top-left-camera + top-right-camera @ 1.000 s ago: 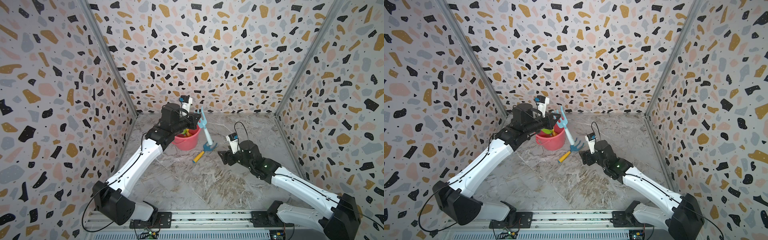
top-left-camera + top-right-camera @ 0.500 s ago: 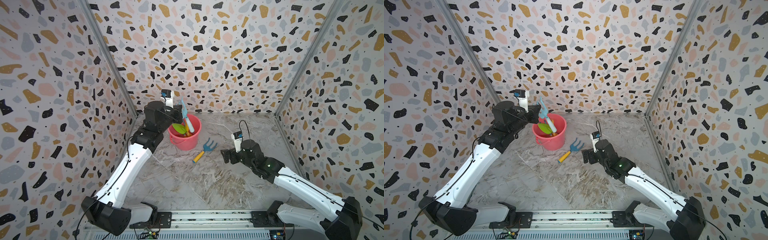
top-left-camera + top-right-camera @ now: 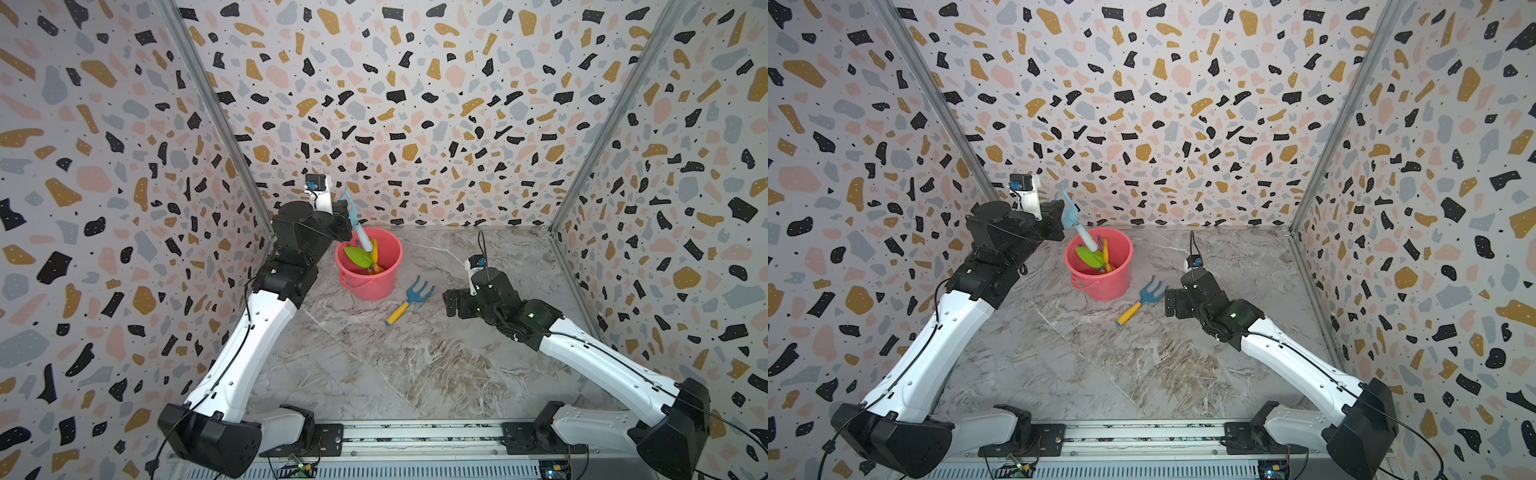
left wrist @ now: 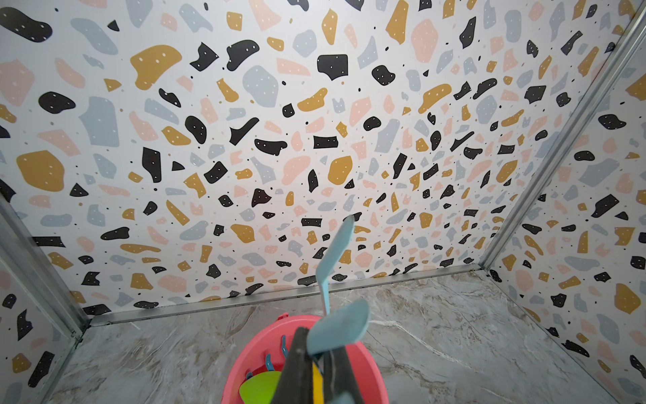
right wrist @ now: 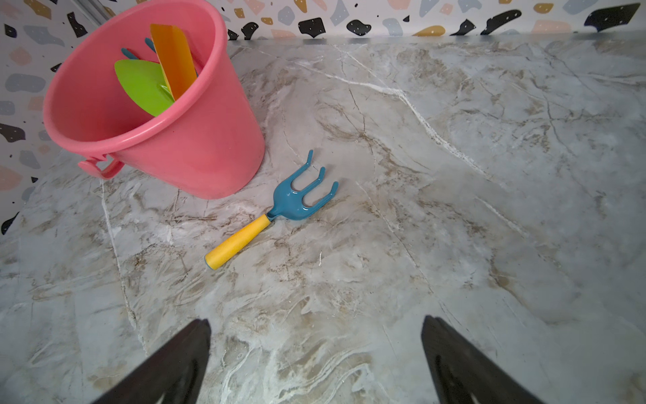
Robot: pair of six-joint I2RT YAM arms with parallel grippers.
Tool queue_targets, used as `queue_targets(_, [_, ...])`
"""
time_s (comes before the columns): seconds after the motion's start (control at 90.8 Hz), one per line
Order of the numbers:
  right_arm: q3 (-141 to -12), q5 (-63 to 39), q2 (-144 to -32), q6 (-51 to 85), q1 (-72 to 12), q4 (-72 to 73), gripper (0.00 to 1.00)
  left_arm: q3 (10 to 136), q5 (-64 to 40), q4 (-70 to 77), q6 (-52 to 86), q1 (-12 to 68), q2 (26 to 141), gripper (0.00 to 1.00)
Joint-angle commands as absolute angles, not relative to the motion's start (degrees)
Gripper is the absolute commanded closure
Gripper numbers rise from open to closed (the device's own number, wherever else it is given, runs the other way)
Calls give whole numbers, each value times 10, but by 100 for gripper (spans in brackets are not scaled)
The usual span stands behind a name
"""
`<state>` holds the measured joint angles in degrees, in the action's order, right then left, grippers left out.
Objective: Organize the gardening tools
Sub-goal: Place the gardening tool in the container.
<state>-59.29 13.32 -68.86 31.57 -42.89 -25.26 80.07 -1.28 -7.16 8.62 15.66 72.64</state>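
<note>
My left gripper (image 3: 347, 217) is shut on the light-blue rake (image 3: 357, 226), gripping near the head. The rake is tilted, tines up, handle end over the mouth of the pink bucket (image 3: 374, 284). In the left wrist view the rake's head (image 4: 339, 328) sticks out past the gripper (image 4: 316, 353). In the bucket stand a green spade (image 5: 141, 85), a yellow shovel (image 5: 174, 59) and a dark-blue rake (image 4: 268, 362). Another dark-blue rake with a yellow handle (image 3: 411, 297) lies on the floor right of the bucket. My right gripper (image 3: 451, 301) is open and empty, just right of that rake (image 5: 293, 199).
The bucket (image 3: 1104, 286) stands near the back wall, left of centre, its handle hanging on the front. Patterned walls close in the back and both sides. The marble floor (image 3: 1142, 365) stretches toward the rail at the front.
My left arm has carried the light-blue rake from the right side of the bucket leftward and up over the bucket. The right gripper has opened wider and drawn back a little.
</note>
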Motion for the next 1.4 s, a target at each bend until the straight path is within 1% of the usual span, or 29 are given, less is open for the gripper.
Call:
queue_targets(0.0, [-611, 140, -703, 361, -432, -304, 0, 799, -23, -19, 81, 144, 732, 100])
queue_targets(0.121, [-642, 142, -741, 388, -432, -349, 0, 794, -25, -2, 85, 133, 741, 100])
queue_targets(0.253, [-670, 143, -774, 414, -432, -387, 3, 793, -35, 27, 103, 121, 752, 100])
queue_targets(0.429, [-667, 136, -793, 429, -432, -378, 6, 807, -48, 33, 100, 115, 774, 100])
queue_targets(0.694, [-678, 123, -828, 426, -432, -367, 8, 806, -56, 50, 80, 110, 799, 100])
queue_targets(0.87, [-676, 114, -840, 423, -432, -358, 9, 771, -69, 91, 86, 110, 808, 100])
queue_targets(1.145, [-667, 112, -844, 431, -433, -350, 12, 722, -69, 107, 62, 110, 812, 100])
queue_targets(1.387, [-689, 113, -883, 431, -441, -357, 13, 685, -70, 126, 50, 109, 817, 100])
